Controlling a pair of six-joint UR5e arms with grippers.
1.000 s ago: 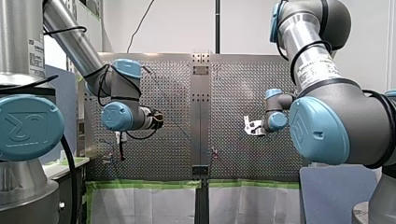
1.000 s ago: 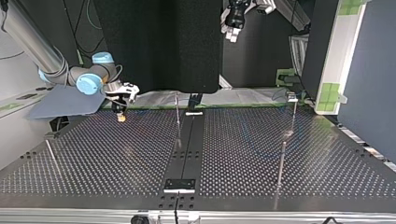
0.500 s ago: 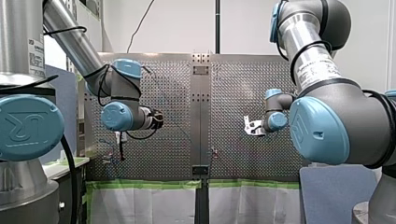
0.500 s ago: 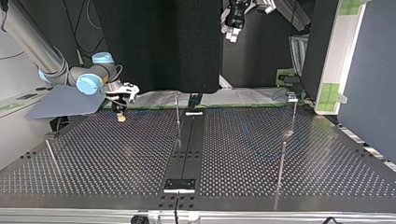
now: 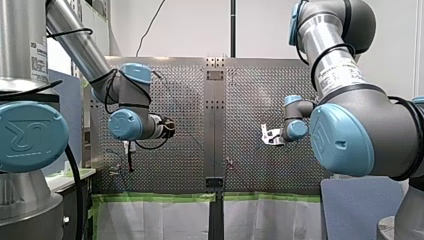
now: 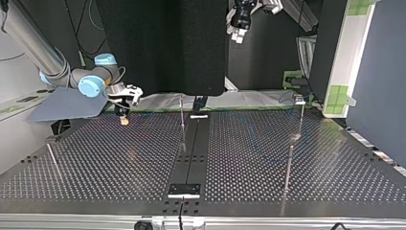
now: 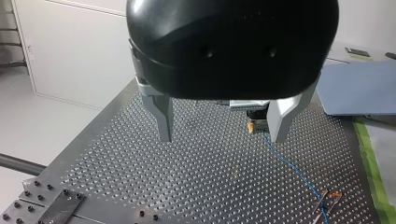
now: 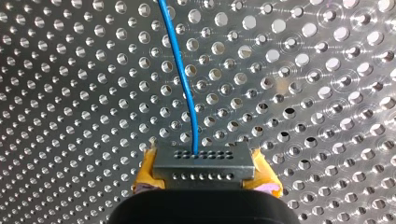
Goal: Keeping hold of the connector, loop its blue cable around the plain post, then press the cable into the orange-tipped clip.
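Observation:
In the right wrist view my right gripper [image 8: 204, 177] is shut on a grey connector [image 8: 204, 159], with a yellow pad on each side of it. A thin blue cable [image 8: 183, 79] leaves the connector and runs ahead over the perforated plate. My left gripper [image 7: 222, 138] hangs high above the table, open, with nothing between its fingers. Far ahead of it the blue cable [image 7: 289, 164] leads from my right gripper [image 7: 254, 125] to a small orange-tipped fitting [image 7: 328, 196]. At the top view's left my right gripper [image 6: 124, 119] stands low over the plate; my left gripper [image 6: 237, 34] is high at the back.
Thin metal posts stand on the perforated table [image 6: 239, 158]: one near the middle [image 6: 182, 115], one at the right back [image 6: 301, 115], one at the right front [image 6: 288, 165] and a leaning one at the left [image 6: 51, 158]. A dark strip [image 6: 191, 153] runs down the middle.

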